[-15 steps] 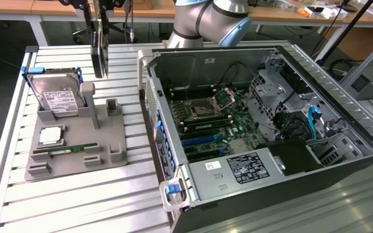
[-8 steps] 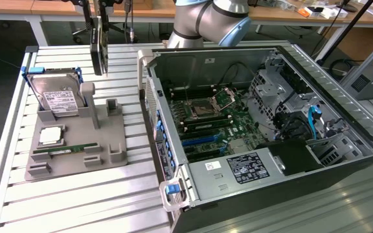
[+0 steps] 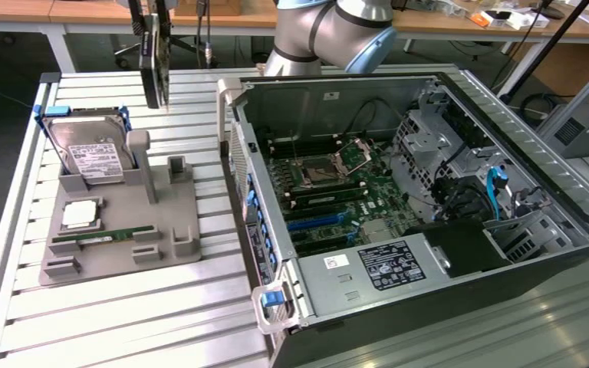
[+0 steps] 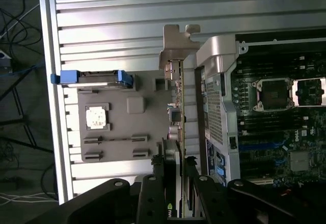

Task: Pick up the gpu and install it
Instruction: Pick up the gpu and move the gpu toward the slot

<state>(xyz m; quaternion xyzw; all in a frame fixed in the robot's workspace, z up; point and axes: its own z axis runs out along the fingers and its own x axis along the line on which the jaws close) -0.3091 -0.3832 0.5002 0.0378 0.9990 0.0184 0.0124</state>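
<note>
Reckoning from both views, we've got the pincer (image 4: 174, 172) clamped partway shut on the thin black gpu card with silver end bracket (image 4: 178, 107), which hangs long-axis-level over the slatted metal counter (image 3: 202, 307), with the open grey computer case (image 3: 336, 98) just to the exterior view's right.

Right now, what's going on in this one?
The robot arm's tool is closed on the gpu, holding it on edge in the air over the slatted table, outside the open computer case. The hard drive, processor and memory stick sit in the gray parts holder. The card is not yet seated on the motherboard.
</note>
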